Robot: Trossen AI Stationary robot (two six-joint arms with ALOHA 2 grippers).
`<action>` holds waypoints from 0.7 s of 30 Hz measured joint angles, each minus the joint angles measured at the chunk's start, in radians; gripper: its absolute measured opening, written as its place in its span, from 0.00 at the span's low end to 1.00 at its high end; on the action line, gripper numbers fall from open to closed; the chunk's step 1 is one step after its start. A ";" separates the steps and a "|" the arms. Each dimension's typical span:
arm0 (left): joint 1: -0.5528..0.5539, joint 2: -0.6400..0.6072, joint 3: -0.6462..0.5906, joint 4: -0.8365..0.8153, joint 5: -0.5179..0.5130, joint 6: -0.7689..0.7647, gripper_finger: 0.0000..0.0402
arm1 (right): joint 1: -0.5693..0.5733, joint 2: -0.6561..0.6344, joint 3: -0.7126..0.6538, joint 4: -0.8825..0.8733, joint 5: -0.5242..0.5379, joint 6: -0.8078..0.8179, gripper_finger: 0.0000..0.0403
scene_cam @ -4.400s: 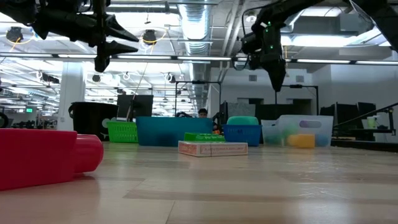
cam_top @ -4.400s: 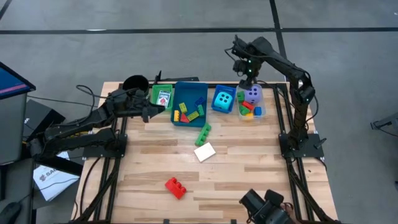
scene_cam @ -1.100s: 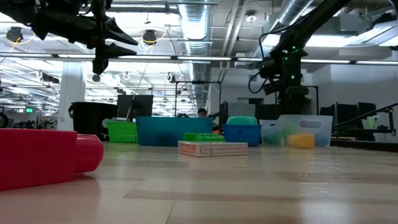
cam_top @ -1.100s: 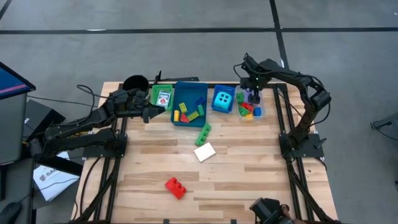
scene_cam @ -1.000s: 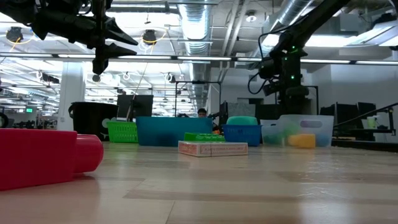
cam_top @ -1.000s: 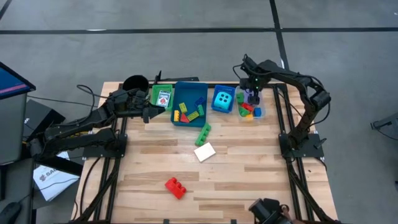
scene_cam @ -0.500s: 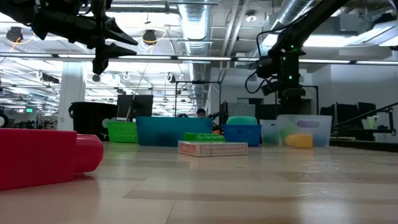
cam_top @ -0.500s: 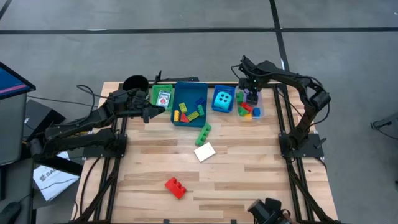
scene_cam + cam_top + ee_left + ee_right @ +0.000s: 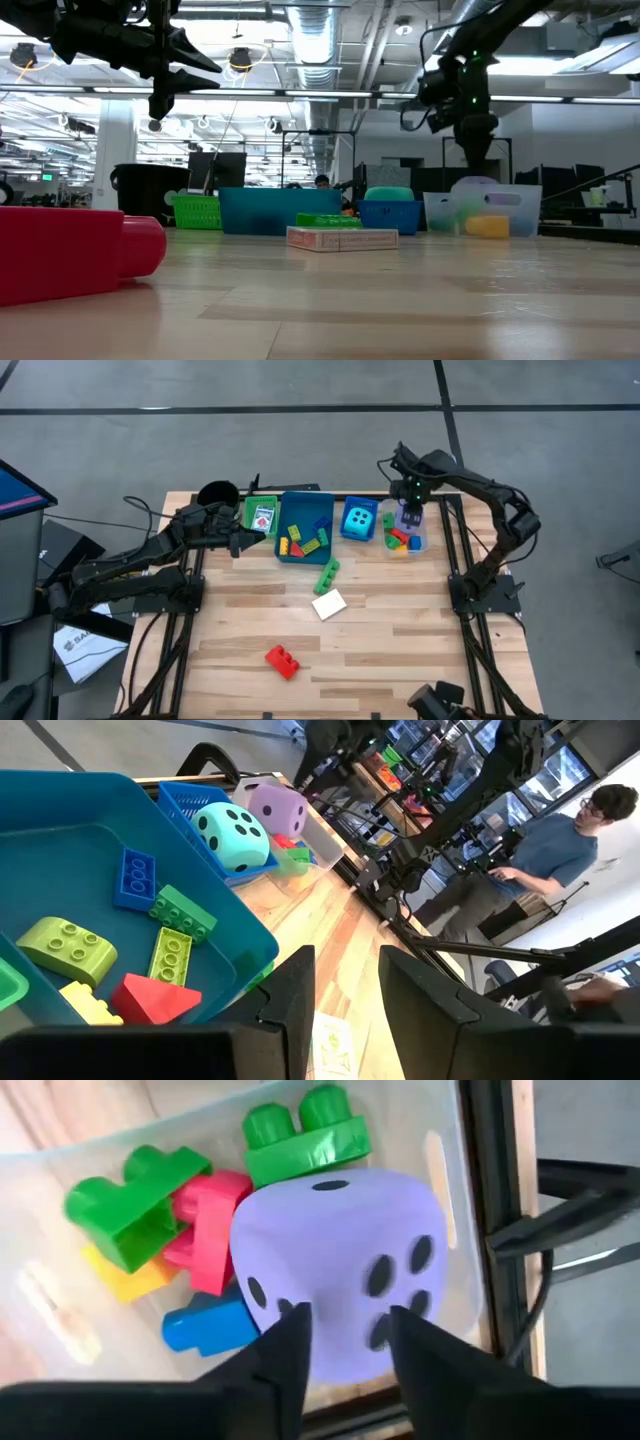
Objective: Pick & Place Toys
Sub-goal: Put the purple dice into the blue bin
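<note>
My right gripper point(image 9: 408, 510) has come down towards the purple dice point(image 9: 335, 1270) and is closing — upper right, over the clear tray point(image 9: 420, 543). My left gripper point(image 9: 262, 531) waits, fingers a little apart, holding nothing.

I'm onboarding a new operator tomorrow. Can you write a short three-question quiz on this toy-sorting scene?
1. True or false: the purple dice lies in the clear tray with loose bricks.
2. Which toy sits in the small blue basket? A) red brick B) teal dice C) white card
3. Fill in: the red brick lies on the bare ____.

Key:
1. True; the right claw hangs just above it, and green, red, yellow and blue bricks lie beside it.
2. B, the teal dice.
3. Table; it lies at the near side, apart from every tray.
</note>
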 joint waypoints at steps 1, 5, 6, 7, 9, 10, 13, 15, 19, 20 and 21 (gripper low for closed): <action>0.000 0.000 0.000 0.000 0.000 0.000 0.27 | 0.000 -0.006 0.008 -0.013 0.000 0.000 0.29; 0.000 0.000 0.000 0.000 0.000 0.000 0.27 | 0.001 -0.035 0.032 -0.025 -0.015 0.021 0.16; 0.000 0.000 0.000 0.000 0.000 0.000 0.27 | 0.000 -0.039 0.032 -0.023 -0.018 0.023 0.13; 0.000 0.000 0.000 0.000 0.000 0.000 0.27 | 0.000 -0.038 0.032 -0.019 -0.018 0.023 0.10; 0.000 0.000 0.000 0.000 0.000 0.000 0.27 | 0.000 -0.035 0.032 -0.007 -0.021 0.013 0.07; 0.000 0.000 0.000 0.000 0.000 0.000 0.27 | -0.001 -0.034 0.032 -0.004 -0.031 0.000 0.06; 0.000 0.000 0.000 0.000 0.000 0.000 0.27 | -0.008 -0.018 0.032 0.031 -0.050 -0.015 0.08; 0.000 0.000 0.000 0.000 0.001 0.000 0.27 | -0.025 -0.001 0.032 0.049 -0.063 0.002 0.14; 0.000 0.000 0.000 0.000 0.001 0.000 0.27 | -0.045 0.047 0.032 0.046 -0.065 0.032 0.35; 0.000 0.000 0.000 0.000 0.001 0.000 0.27 | -0.050 0.058 0.033 0.035 -0.066 0.034 0.41; 0.000 0.000 0.000 0.000 0.001 0.000 0.27 | -0.050 0.068 0.034 0.016 -0.070 0.033 0.48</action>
